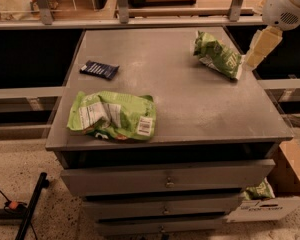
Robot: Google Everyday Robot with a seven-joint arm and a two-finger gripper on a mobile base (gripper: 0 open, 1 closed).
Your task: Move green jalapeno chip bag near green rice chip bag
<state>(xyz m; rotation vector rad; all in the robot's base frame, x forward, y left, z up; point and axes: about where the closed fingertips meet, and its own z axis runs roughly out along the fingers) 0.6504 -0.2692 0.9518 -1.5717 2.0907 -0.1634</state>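
Observation:
The green jalapeno chip bag, small and darker green with white patches, lies at the far right of the grey tabletop. The green rice chip bag, wide and light green with a white nutrition panel and barcode label, lies at the front left. My gripper hangs from the white arm at the upper right, just right of the jalapeno bag and near its right end.
A small dark blue packet lies at the far left of the tabletop. Drawers sit below the top. A cardboard box stands on the floor at the right. A shelf rail runs behind the table.

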